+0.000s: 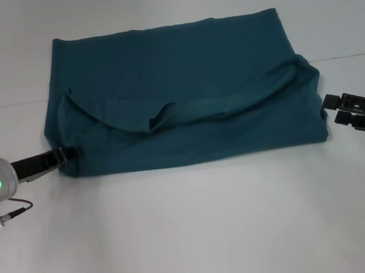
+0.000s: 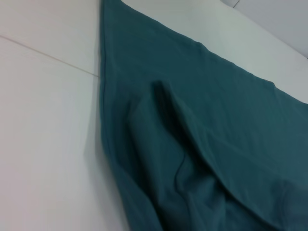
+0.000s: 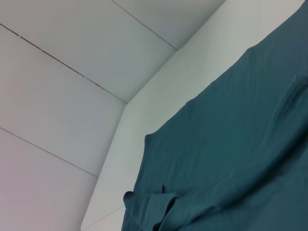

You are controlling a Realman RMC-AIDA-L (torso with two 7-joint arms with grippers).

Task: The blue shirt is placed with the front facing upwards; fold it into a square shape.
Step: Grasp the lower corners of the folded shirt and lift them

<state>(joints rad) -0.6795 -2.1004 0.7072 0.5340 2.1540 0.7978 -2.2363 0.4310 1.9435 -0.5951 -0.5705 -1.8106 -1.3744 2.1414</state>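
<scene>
The blue shirt [image 1: 179, 98] lies on the white table, folded over into a wide rectangle with a curved fold edge running across its middle. No lettering shows. My left gripper [image 1: 69, 154] sits at the shirt's near left corner, touching the cloth. My right gripper [image 1: 331, 109] hangs just off the shirt's right edge, open, with nothing between its fingers. The left wrist view shows rumpled teal cloth [image 2: 202, 144] close up. The right wrist view shows the shirt [image 3: 231, 159] and its bunched edge.
The white table [image 1: 191, 238] stretches bare in front of the shirt and on both sides. A thin seam line [image 1: 348, 57] crosses the tabletop behind the right arm. A cable [image 1: 10, 212] hangs from the left wrist.
</scene>
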